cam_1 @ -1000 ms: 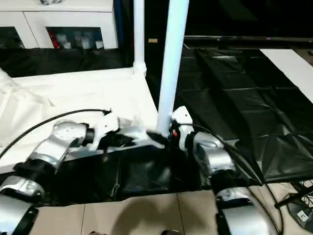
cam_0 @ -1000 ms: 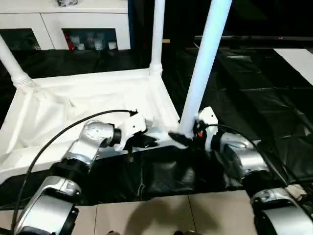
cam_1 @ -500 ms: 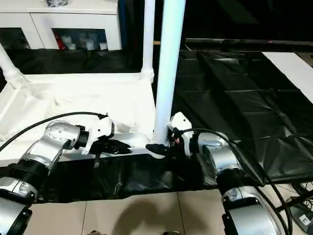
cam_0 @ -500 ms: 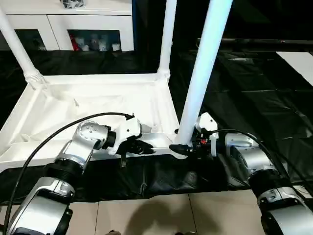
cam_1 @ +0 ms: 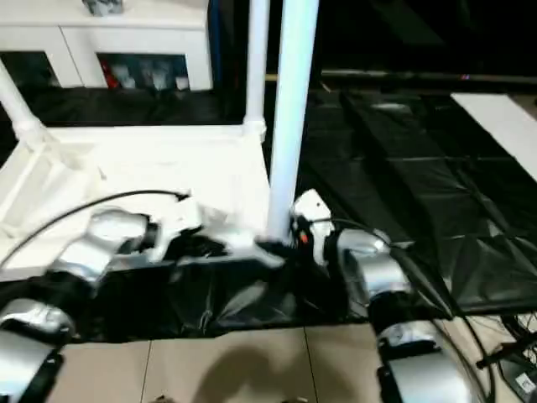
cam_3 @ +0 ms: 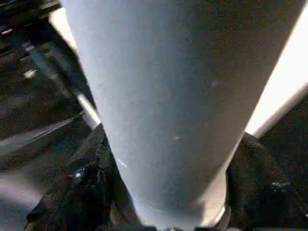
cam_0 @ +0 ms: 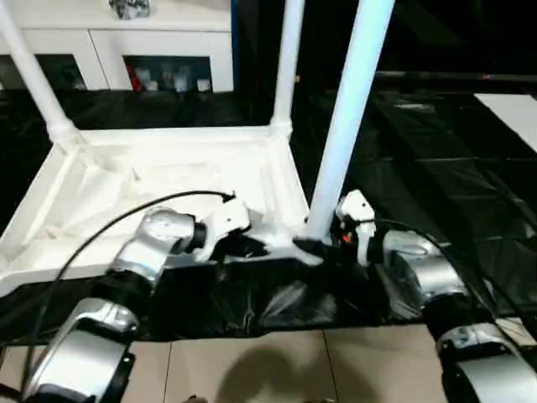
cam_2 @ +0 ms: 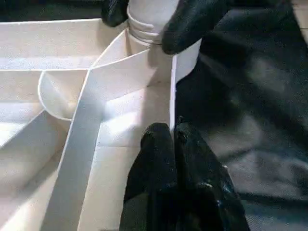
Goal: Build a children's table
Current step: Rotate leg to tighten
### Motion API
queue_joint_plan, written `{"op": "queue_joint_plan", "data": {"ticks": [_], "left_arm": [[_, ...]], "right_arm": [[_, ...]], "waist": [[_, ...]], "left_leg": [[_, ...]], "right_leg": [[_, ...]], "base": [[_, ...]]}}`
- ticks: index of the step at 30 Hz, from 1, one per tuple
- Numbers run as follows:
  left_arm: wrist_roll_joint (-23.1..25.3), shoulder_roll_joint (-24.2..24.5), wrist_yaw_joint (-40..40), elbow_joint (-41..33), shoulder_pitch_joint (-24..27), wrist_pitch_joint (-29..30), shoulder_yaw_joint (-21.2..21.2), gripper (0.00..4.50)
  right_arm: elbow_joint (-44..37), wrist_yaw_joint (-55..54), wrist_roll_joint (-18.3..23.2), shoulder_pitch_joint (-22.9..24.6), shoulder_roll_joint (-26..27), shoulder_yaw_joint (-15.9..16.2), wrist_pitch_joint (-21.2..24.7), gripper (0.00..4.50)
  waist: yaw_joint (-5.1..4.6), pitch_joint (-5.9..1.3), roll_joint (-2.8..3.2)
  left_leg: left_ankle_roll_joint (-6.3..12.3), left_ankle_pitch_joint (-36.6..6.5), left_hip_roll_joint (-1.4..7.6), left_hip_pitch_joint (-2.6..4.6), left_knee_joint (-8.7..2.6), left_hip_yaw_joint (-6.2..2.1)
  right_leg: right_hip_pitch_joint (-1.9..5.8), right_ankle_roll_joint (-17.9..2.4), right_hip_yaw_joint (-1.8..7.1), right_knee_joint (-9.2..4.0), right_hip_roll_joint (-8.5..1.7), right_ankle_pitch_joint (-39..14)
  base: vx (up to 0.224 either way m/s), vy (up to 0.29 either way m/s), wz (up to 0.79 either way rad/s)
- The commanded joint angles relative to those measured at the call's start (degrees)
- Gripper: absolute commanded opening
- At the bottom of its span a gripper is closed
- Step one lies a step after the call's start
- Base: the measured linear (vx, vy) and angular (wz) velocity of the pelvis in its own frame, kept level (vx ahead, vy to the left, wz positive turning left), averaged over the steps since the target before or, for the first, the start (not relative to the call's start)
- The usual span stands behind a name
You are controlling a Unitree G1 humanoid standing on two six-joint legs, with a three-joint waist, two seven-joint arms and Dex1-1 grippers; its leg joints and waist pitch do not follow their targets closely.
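Head views: the children's table (cam_0: 168, 180) is seen lying top-down on the black-draped counter (cam_0: 436, 168). The near-corner leg (cam_0: 346, 117) stands upright, its base between the fingers of the right hand (cam_0: 312, 248), the nearer arm.

Left wrist view: the left hand (cam_2: 166, 144) is shut, its tips pinching the rim beside that corner socket.

Right wrist view: the fingers (cam_3: 91, 178) straddle the leg; a firm grip cannot be told.
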Motion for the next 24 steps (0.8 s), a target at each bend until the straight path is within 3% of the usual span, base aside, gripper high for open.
{"op": "queue_joint_plan", "data": {"ticks": [1, 4, 6, 7, 8, 12, 15, 18, 19, 21, 22, 24], "left_arm": [[0.56, -4.71, 7.31, 0.02, -1.47, 1.63, -0.52, 0.00], [1.28, -11.81, 14.16, 0.21, -1.70, 3.65, -1.39, 0.00], [2.28, -13.22, 15.09, 0.71, -1.78, 3.09, -2.56, 0.00], [2.45, -13.30, 15.19, 0.86, -1.82, 2.84, -2.73, 0.00], [2.82, -13.44, 15.46, 1.20, -1.92, 2.27, -3.04, 0.00], [2.95, -11.59, 13.34, 1.43, -2.21, 0.40, -3.01, 0.00], [2.47, -8.82, 9.47, 0.40, -1.75, -1.34, -2.85, 0.00], [2.07, -5.23, 4.16, -0.73, -0.81, -3.32, -3.17, 0.00], [2.17, -4.22, 3.07, -0.71, -0.68, -3.60, -3.25, 0.00], [2.14, -3.11, 1.59, -0.80, -0.39, -4.04, -3.02, 0.00], [1.20, -1.18, -1.65, -1.09, 0.11, -4.89, -2.67, 0.00], [0.73, -0.14, -3.48, -1.13, 0.28, -5.26, -2.56, 0.00]], "right_arm": [[1.13, -5.29, -0.47, 1.07, 4.53, 1.63, 0.54, 2.67], [5.53, -20.66, -1.02, -1.06, 11.60, -0.45, -1.78, 2.67], [6.84, -23.77, -0.75, -2.49, 14.33, -0.87, -3.33, 2.67], [6.80, -23.97, -0.93, -2.62, 14.64, -0.75, -3.62, 2.67], [6.60, -24.41, -1.48, -2.87, 15.23, -0.43, -4.21, 3.02], [4.46, -19.92, -0.19, -2.64, 14.97, -0.87, -5.23, 3.39], [2.06, -13.58, 0.36, -1.33, 11.98, -0.49, -5.01, 3.74], [0.12, -6.43, 0.34, -0.08, 8.00, 0.68, -5.29, 3.83], [-0.48, -4.37, 0.30, 0.25, 6.89, 1.13, -5.63, 3.83], [-0.54, -1.98, 0.68, 0.39, 5.55, 1.82, -6.14, 3.83], [-1.52, 3.12, 1.46, 0.94, 3.09, 3.03, -6.31, 3.83], [-2.18, 6.15, 1.74, 1.28, 1.77, 3.75, -6.12, 3.83]], "waist": [[-0.50, -2.78, 0.26], [-1.67, -2.70, 0.67], [-2.16, -2.82, 0.74], [-2.43, -2.85, 0.68], [-2.40, -2.82, 0.65], [-2.40, -2.78, 0.56], [-2.38, -2.84, 0.46], [-2.20, -3.15, 0.32], [-2.24, -3.17, 0.32], [-2.25, -3.32, 0.34], [-1.95, -3.52, 0.41], [-1.48, -3.72, 0.51]], "left_leg": [[0.03, -21.73, 1.41, 1.07, -4.23, -1.23], [-0.72, -24.30, 1.30, 1.50, -4.40, -1.51], [-0.51, -24.68, 1.22, 1.19, -4.51, -1.74], [-0.11, -25.00, 1.23, 0.90, -4.62, -1.77], [0.69, -26.02, 1.04, 1.40, -4.38, -1.50], [1.50, -25.87, 0.95, 1.28, -4.32, -1.45], [2.14, -24.71, 1.01, 0.75, -4.52, -1.52], [3.08, -21.61, 1.27, 0.28, -4.56, -1.36], [3.24, -20.21, 1.39, -0.01, -4.63, -1.31], [3.34, -18.74, 1.50, 0.11, -4.50, -1.07], [3.93, -16.85, 1.50, 0.32, -4.28, -0.73], [5.03, -13.82, 1.63, -0.10, -4.14, -0.54]], "right_leg": [[1.90, -6.72, 2.43, -5.97, -3.41, -32.32], [1.66, -5.78, 1.88, -6.77, -3.26, -33.93], [2.06, -5.68, 1.59, -6.72, -3.21, -33.45], [2.14, -5.46, 1.61, -6.80, -3.18, -32.98], [1.59, -5.59, 1.75, -7.12, -3.13, -33.06], [1.61, -5.18, 1.71, -7.33, -3.15, -34.05], [2.03, -5.11, 1.82, -7.16, -3.26, -33.28], [2.44, -6.71, 2.36, -6.38, -3.40, -28.78], [2.69, -7.99, 2.45, -5.90, -3.33, -25.79], [2.66, -9.90, 2.63, -5.32, -3.24, -21.72], [2.85, -11.93, 2.70, -4.85, -3.15, -17.57], [3.46, -13.16, 2.60, -4.14, -2.98, -13.18]], "base": [[0.000, 0.000, 0.00], [0.000, 0.000, 0.00], [0.000, 0.000, 0.00], [0.000, 0.000, 0.00], [0.000, 0.000, 0.00], [0.000, 0.000, 0.00], [0.000, 0.000, 0.00], [0.000, 0.000, 0.00], [0.000, 0.000, 0.00], [0.000, 0.000, 0.00], [0.000, 0.000, 0.00], [0.025, -0.008, 0.01]]}}
